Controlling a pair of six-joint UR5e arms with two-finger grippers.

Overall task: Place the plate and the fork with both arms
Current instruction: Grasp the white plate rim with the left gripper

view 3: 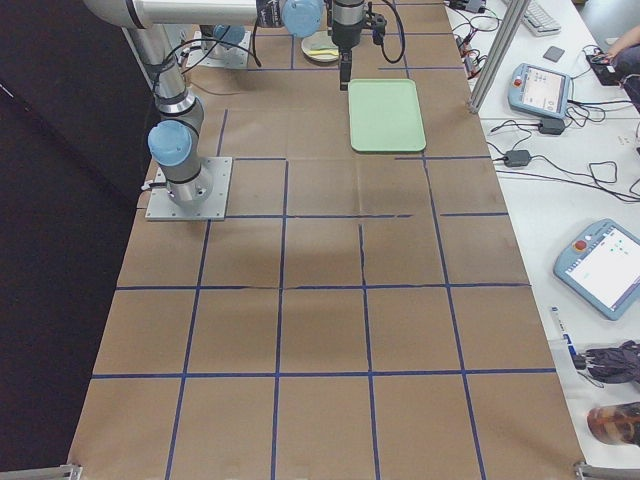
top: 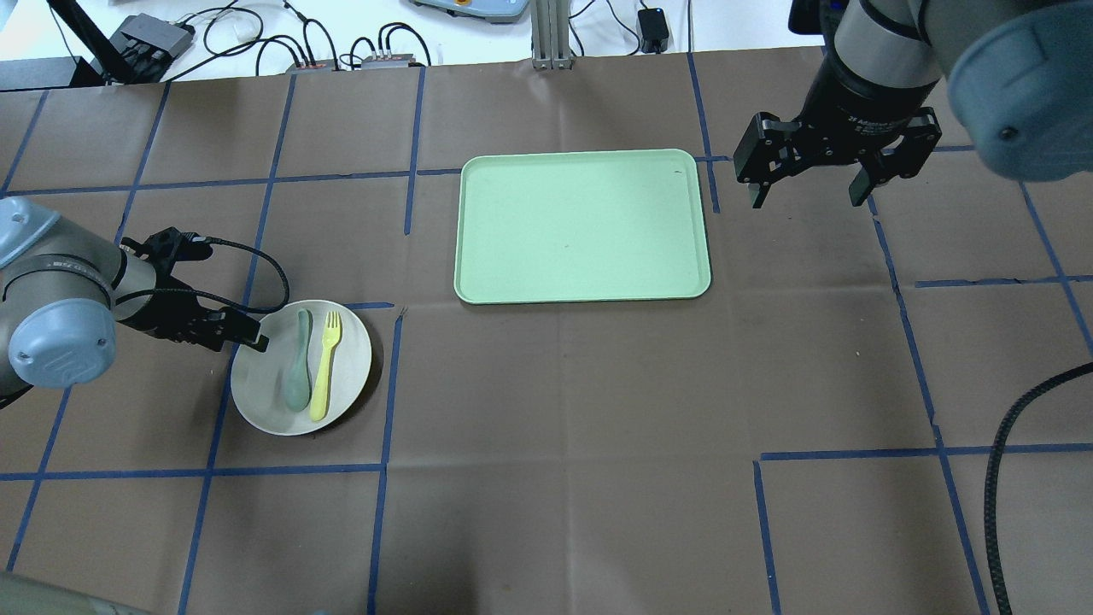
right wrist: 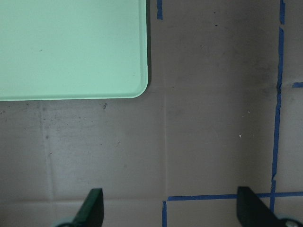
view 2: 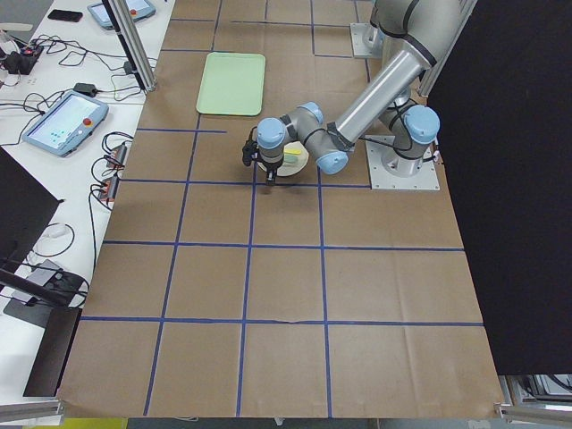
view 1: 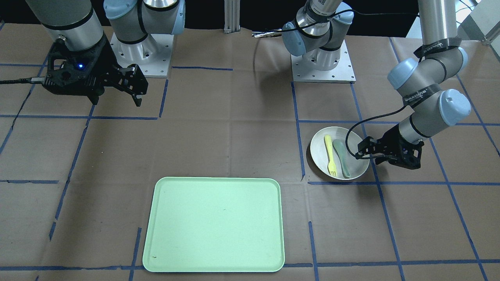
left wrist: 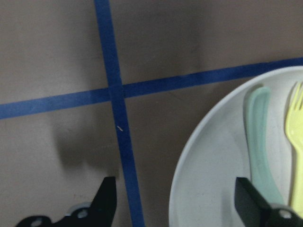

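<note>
Sitting on the brown papered table (top: 546, 384) on the robot's left side, well apart from the green tray (top: 585, 226), the plate (top: 348, 363) carries the fork (top: 325, 363) with the grey-green spoon (top: 299, 367) just beside it, the 2 lying side by side. Your left gripper (left wrist: 175, 203) is right at the plate's edge with its jaws spread: the wrist view puts 1 finger out over the paper and the other over the inside of the plate, so it straddles the rim and grips nothing. Whether either finger touches the plate, I cannot tell. The right gripper (top: 805, 192) hangs wide open and empty just off the tray's corner, over bare paper and blue tape lines. Watch the risks: a pinch on 1 side of the rim looks like a weak hold, and if the plate tips on the lift, the fork and spoon could slide off. The inner finger is near the spoon, but closing moves it toward the rim, away from the fork. As for writing, the black straps on the left arm and the right wrist collar carry white lettering, too small for me to read.
</note>
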